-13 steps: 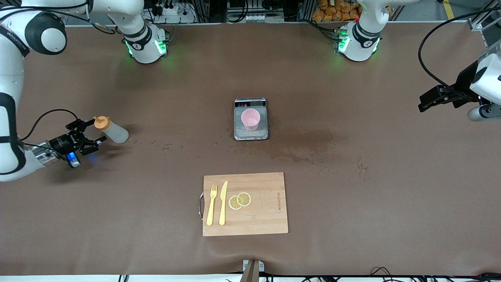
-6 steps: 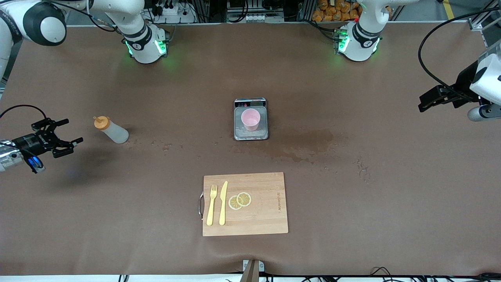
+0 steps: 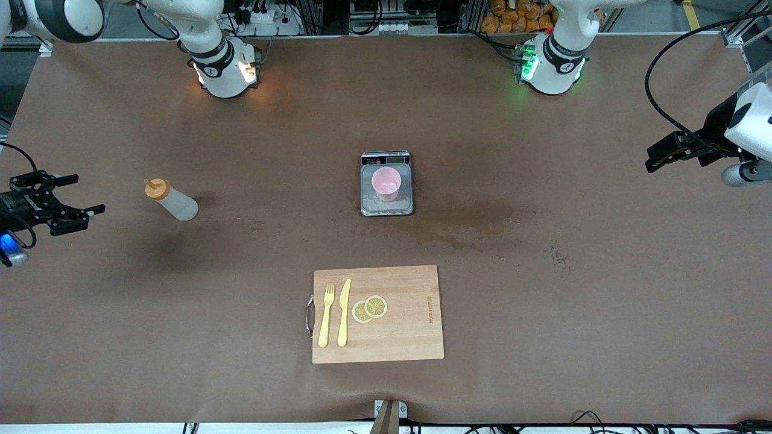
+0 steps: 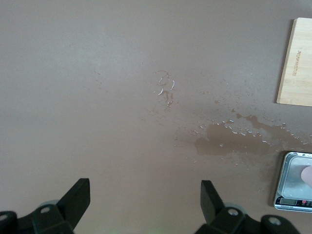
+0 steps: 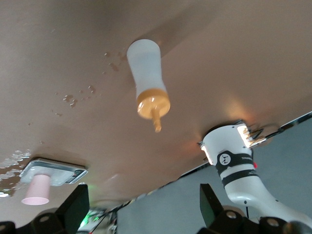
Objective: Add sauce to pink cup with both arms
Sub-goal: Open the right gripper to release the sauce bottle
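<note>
Currently, my right gripper [image 3: 57,196] hangs over the tabletop [image 3: 543,301] at the right arm's end, fingers spread wide and holding nothing, well apart from the sauce bottle [image 3: 172,200]. That bottle stands upright on the tabletop, orange cap on top. The pink cup [image 3: 386,184] sits upright on a small scale [image 3: 386,208] at mid-table. My left gripper [image 4: 145,200] waits over the left arm's end, fingers likewise wide and empty. A cutting board [image 3: 410,337] lies nearer the front camera than the scale.
</note>
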Controlling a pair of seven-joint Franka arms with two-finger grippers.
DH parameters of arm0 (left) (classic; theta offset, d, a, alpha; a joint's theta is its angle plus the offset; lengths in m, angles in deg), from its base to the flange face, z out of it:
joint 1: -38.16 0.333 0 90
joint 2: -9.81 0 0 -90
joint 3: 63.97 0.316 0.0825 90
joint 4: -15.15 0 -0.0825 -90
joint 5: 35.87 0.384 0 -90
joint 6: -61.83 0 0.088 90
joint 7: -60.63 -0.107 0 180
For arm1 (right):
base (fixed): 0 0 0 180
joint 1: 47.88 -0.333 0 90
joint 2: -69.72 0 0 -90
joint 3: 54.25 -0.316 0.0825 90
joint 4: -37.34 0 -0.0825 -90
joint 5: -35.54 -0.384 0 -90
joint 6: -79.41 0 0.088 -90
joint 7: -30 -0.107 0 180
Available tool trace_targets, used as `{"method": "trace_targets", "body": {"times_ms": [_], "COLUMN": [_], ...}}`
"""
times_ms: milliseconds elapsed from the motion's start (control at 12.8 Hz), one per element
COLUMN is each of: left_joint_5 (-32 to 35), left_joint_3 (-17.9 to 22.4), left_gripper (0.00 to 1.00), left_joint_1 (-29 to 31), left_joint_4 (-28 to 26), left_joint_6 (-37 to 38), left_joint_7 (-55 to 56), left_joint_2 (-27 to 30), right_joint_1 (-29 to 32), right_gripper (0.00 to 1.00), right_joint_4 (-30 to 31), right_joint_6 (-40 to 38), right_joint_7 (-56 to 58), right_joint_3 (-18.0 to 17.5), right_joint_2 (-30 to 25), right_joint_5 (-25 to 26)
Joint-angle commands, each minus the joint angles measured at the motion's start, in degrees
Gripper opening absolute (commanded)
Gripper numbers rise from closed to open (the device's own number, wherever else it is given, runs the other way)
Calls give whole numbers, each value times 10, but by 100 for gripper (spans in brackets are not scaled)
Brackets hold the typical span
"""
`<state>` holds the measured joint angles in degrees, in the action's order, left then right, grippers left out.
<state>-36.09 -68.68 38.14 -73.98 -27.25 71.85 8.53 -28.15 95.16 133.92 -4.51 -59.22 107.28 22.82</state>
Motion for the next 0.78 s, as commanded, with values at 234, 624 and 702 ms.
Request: {"method": "trace_targets", "body": {"times_ms": [234,624,702], "left_joint_5": [-4,-1,-1], "left_joint_3": [4,7,8], "left_gripper": [100,100,100], "left_joint_1": [1,2,2], "left_joint_4": [3,4,4], "left_joint_6": [0,0,0], "left_joint_7": [-20,-39,-39], "left_joint_2": [7,8,8], "right_joint_1": [-88,-130,-126], "right_gripper": [100,100,100], "right_joint_4": [140,218,216], "right_joint_6": [100,194,198], "right_joint_7": [-4,152,159], "right_joint_3": [0,-11,-10], "right_joint_2": [-153,-211,-216], "right_joint_5": [54,74,74]}}
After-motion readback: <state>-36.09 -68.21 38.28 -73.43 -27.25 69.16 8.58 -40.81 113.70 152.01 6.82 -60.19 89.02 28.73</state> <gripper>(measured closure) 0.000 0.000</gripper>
